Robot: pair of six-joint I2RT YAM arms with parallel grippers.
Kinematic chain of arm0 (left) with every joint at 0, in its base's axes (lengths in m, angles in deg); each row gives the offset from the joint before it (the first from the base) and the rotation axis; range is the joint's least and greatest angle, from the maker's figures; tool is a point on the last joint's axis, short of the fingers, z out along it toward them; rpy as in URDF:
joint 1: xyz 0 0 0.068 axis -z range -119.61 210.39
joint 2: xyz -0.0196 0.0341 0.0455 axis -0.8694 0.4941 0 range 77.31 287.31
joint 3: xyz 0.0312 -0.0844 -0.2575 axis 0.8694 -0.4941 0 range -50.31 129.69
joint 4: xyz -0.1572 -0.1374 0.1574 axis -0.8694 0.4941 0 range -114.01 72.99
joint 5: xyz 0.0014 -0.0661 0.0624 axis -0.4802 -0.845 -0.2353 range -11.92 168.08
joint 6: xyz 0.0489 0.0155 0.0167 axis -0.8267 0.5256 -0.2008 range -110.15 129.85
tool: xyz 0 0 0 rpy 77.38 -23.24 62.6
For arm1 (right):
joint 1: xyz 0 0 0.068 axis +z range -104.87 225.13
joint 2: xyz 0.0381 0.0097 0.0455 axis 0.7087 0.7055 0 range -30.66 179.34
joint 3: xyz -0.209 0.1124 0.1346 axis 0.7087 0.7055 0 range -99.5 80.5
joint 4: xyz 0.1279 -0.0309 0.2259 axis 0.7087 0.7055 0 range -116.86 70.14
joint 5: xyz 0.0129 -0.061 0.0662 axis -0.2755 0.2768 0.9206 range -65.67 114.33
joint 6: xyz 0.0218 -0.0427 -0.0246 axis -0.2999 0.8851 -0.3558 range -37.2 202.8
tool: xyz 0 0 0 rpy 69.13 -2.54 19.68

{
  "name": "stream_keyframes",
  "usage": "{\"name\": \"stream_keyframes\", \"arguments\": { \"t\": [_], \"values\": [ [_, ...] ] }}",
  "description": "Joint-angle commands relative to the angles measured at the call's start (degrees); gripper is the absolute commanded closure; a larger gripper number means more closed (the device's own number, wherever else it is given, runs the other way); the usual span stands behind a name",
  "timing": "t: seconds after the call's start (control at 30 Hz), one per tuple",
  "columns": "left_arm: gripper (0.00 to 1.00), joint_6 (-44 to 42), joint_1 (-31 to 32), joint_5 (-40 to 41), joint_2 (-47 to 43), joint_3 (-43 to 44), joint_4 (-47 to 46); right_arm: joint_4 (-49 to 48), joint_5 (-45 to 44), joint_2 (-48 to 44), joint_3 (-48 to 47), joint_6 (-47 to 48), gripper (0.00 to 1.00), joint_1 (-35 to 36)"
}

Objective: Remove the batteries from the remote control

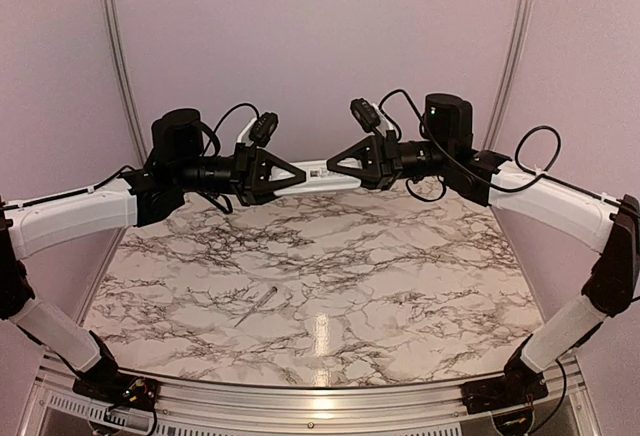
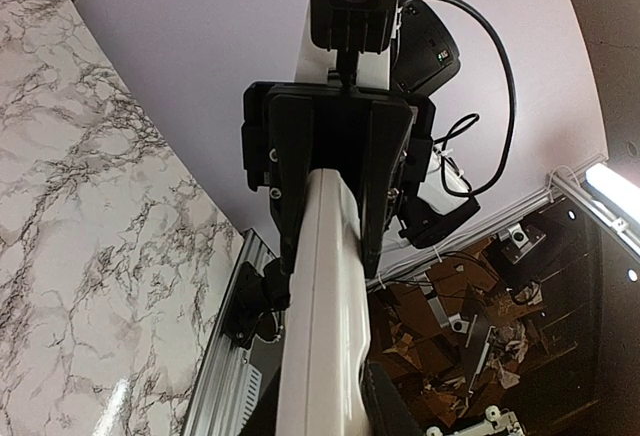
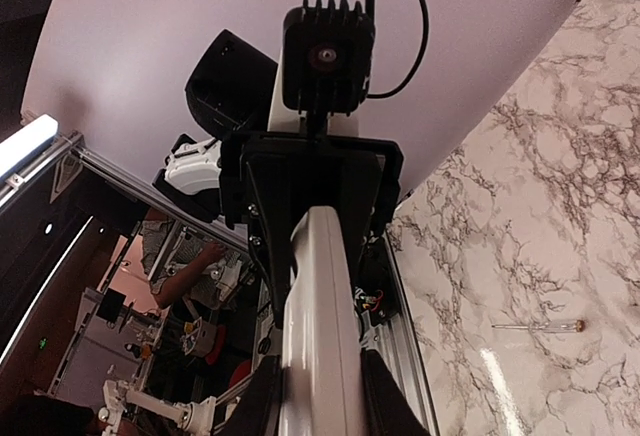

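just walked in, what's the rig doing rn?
Both arms hold the white remote control in the air over the far side of the marble table. The left tool is shut on one end and the right tool on the other. No batteries are in view. A thin pale grey stick lies on the table nearer the bases.
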Motion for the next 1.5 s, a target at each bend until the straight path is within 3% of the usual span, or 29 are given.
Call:
{"name": "stream_keyframes", "arguments": {
  "t": [0.0, 0.07, 0.17, 0.3, 0.6, 1.03, 1.47],
  "values": [
    [1.0, 2.46, 0.42, 1.68, -0.56, -0.3, -1.47, 3.03, -4.64, -0.63, -1.21, 5.78, 0.7, 0.53],
    [1.0, 1.59, 0.42, 2.05, -0.79, -0.06, -0.31, 7.78, -7.11, -0.85, -2.66, 7.93, 0.47, 0.54],
    [1.0, -1.13, 0.42, 3.43, -1.3, 0.76, 3.47, 13.91, -11.59, -1.73, -5.02, 11.65, 0.19, 0.37],
    [1.0, -6.36, 0.42, 6.12, -2.38, 1.62, 9.29, 23.08, -19.82, -3.18, -8.14, 15.29, 0.02, -0.67],
    [1.0, -13.74, 0.17, 11.76, -2.81, 3.65, 17.04, 26.93, -34.07, -12.07, -5.98, 13.63, 0.02, -6.94],
    [1.0, -16.18, -0.98, 17.59, 0.13, 5.16, 24.24, 33.81, -33.02, -13.95, -8.37, 14.47, 0.01, -8.52],
    [1.0, -11.34, -0.56, 14.41, 5.2, 5.17, 19.84, 30.63, -30.32, -15.27, -4.47, 11.66, 0.02, -8.49]
  ]
}}
